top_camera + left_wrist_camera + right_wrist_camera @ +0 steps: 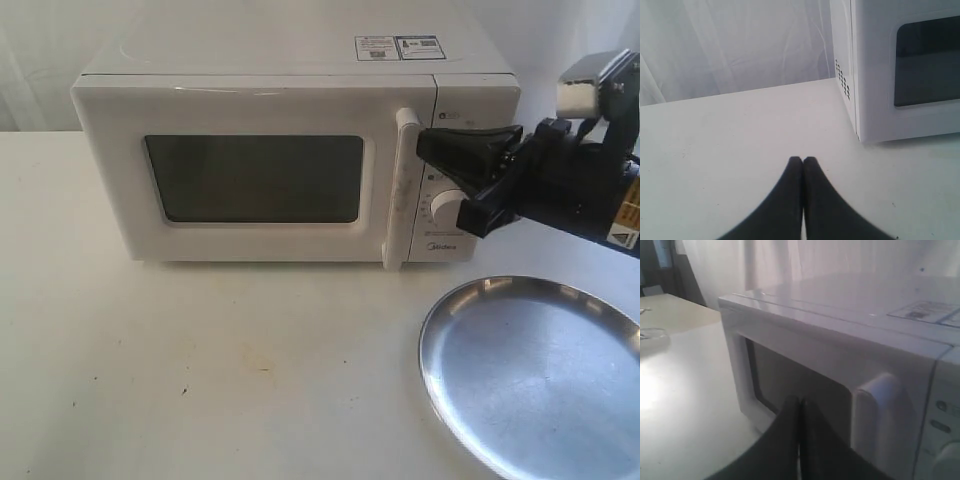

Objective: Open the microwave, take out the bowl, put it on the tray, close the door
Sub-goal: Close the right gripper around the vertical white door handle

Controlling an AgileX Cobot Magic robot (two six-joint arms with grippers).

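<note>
The table (pixel 200 360) carries the microwave (pixel 270 60), whose door (pixel 255 110) is shut, so the first step, opening it, is in hand. The tray (pixel 530 380) lies at the front right with nothing on it. The right claw (pixel 799 401), fingers pressed together, hovers just beside the handle (pixel 405 190). Next, I judge, it must part and hook that bar. The bowl is unseen, presumably behind the dark window (pixel 255 180). Only the left wrist view shows the left claw (pixel 802 160), also together, near the microwave's vents (pixel 842 80).

Soft bright light; glare on tray (pixel 530 385); right wrist view hazy, blurred; shadows faint.
</note>
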